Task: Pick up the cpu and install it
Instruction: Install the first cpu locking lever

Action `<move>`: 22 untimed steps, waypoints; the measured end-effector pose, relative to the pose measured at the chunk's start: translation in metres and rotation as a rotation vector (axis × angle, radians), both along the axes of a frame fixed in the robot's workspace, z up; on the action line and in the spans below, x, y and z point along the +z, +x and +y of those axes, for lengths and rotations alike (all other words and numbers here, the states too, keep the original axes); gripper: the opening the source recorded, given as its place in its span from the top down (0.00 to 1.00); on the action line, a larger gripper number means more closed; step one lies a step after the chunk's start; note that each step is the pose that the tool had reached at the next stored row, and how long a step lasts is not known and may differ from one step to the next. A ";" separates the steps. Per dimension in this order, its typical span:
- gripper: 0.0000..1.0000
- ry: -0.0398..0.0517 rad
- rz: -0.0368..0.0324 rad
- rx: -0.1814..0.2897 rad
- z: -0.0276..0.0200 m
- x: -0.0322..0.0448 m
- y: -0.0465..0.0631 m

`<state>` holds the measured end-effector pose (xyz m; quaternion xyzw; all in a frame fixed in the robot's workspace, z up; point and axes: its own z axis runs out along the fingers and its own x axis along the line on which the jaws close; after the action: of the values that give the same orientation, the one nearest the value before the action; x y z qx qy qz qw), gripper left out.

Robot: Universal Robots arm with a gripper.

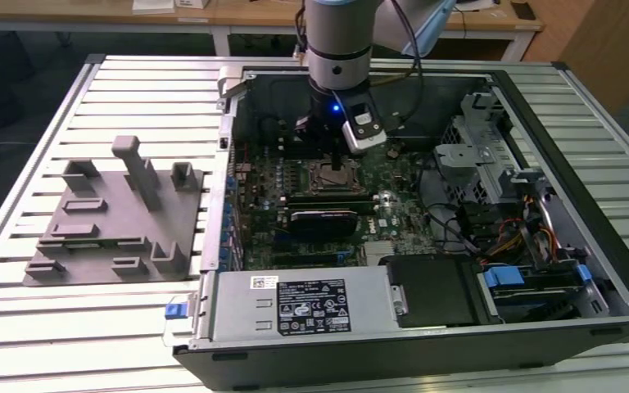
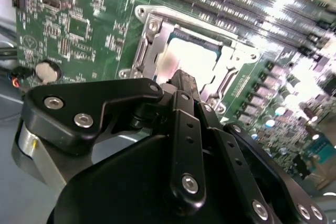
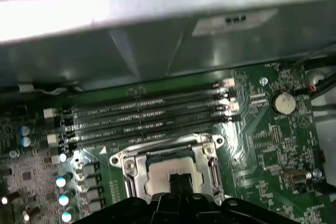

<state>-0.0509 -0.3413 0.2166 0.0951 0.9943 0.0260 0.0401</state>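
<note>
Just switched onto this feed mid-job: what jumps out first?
The arm reaching down into the open computer case, its gripper right over the metal-framed socket on the green board. A shiny chip lies inside that frame. In the exterior view, a grey holder sits on the table at the exterior view's left.

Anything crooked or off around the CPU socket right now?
Nothing stands out. The cpu lies flat and square inside the socket frame, with the gripper directly over it. The memory slots beside it look tidy.
</note>
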 end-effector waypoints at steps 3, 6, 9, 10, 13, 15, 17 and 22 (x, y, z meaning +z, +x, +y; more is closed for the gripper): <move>0.89 -0.0010 -0.0001 0.000 -0.0043 0.0000 0.000; 0.89 -0.0046 0.0000 0.000 -0.0059 0.0000 0.000; 0.89 -0.0127 0.0000 0.000 -0.0061 0.0006 0.000; 0.89 -0.0147 0.0003 0.000 -0.0062 0.0016 0.000; 0.89 -0.0148 0.0000 0.000 -0.0062 0.0065 0.000; 0.89 -0.0146 -0.0001 0.000 -0.0061 0.0114 0.000; 0.89 -0.0148 0.0000 0.000 -0.0061 0.0165 0.000; 0.89 -0.0144 -0.0002 0.000 -0.0061 0.0218 0.000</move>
<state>-0.0509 -0.3474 0.2384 0.0948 0.9945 0.0188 0.0409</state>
